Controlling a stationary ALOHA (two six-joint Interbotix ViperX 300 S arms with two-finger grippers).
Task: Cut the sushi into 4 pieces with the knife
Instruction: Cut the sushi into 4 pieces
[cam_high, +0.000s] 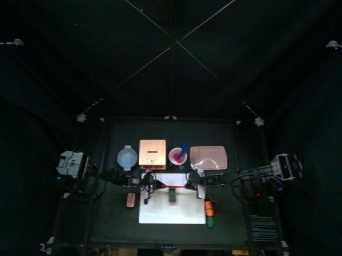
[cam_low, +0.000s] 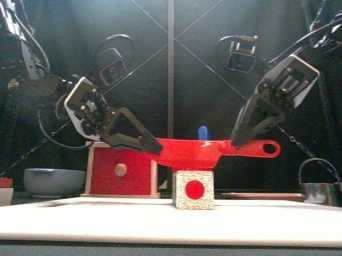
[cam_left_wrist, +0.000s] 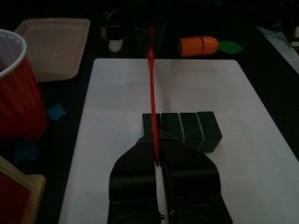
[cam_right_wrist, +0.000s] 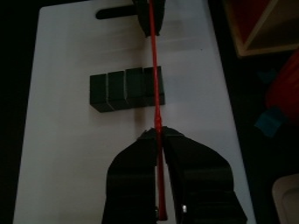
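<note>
Red knife (cam_low: 201, 152) hangs close over the sushi roll (cam_low: 195, 188), which lies mid-board on the white cutting board (cam_left_wrist: 117, 96) at the counter's (cam_high: 114, 225) 6 o'clock. The left claw (cam_left_wrist: 156, 150) and right claw (cam_right_wrist: 158, 140) each clamp one end. Uneven descent could tilt the blade and shove the roll aside.

No lettering, number or brand could be read anywhere, neither on the sushi roll (cam_low: 195, 188) nor on the wooden box (cam_low: 118, 170).
</note>
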